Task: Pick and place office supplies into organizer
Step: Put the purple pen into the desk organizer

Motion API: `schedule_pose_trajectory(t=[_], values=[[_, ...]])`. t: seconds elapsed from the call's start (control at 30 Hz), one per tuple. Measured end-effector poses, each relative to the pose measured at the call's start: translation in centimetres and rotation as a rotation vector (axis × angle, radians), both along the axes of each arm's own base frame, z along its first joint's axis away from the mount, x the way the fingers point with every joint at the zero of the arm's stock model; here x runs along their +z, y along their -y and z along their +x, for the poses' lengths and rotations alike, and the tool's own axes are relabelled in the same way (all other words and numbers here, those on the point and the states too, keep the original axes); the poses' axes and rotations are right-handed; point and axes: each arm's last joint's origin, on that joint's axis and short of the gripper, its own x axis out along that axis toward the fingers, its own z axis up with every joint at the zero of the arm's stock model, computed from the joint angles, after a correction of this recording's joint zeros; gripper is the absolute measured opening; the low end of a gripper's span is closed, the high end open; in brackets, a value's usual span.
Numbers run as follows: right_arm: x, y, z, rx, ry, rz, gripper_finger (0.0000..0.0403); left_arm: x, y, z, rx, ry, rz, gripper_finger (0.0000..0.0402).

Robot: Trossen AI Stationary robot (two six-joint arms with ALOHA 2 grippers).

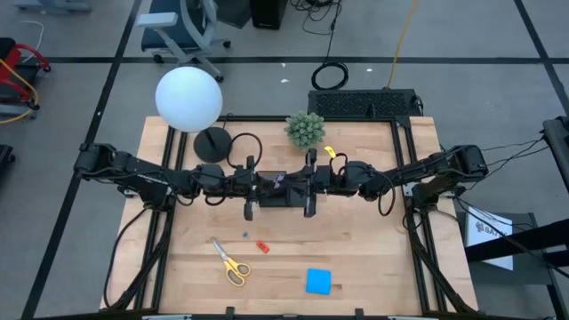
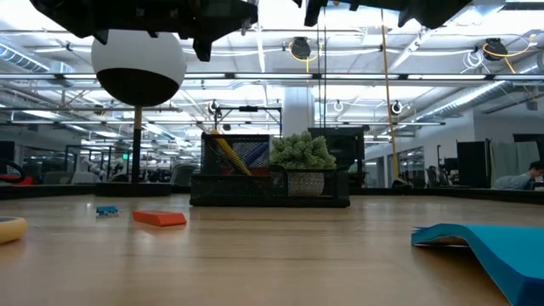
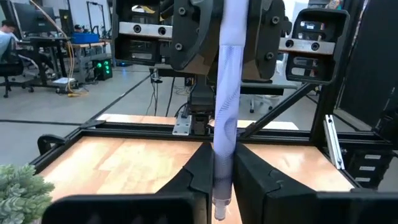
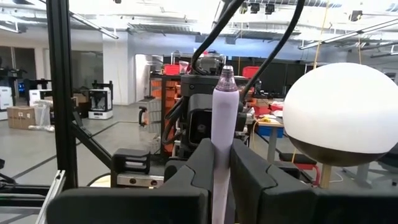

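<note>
Blue sticky-note pad (image 2: 484, 242) nearest; left gripper (image 3: 222, 177) and right gripper (image 4: 222, 168) fingers both clamp one purple pen (image 3: 225, 118), apparently above the organizer (image 2: 269, 189).

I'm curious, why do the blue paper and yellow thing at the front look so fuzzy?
In the low view the blue sticky-note pad and scissors handle sit nearest the lens, so they blur; the organizer looks sharper. Bright ceiling lights make the arms overhead dark silhouettes.
</note>
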Motion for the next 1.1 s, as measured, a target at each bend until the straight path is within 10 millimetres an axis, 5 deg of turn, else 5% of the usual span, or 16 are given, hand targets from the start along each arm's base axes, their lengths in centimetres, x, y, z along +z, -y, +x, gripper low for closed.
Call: schedule_pose_trajectory(t=[0.47, 0.8, 1.1], values=[[-0.5, 0.1, 0.1, -0.066, -0.055, -0.001, 0.0128, -0.1, -0.1, 0.0, 0.018, -0.012, -0.018, 0.0041], [-1.5, 0.0, 0.1, -0.090, -0.174, -0.158, 0.0128, -0.2, -0.1, 0.0, 0.008, -0.015, -0.048, 0.0041], [-0.9, -1.2, -1.2, -0.334, -0.277, -0.287, 0.0127, -0.3, 0.0, 0.0, -0.012, -0.033, -0.057, 0.0041]])
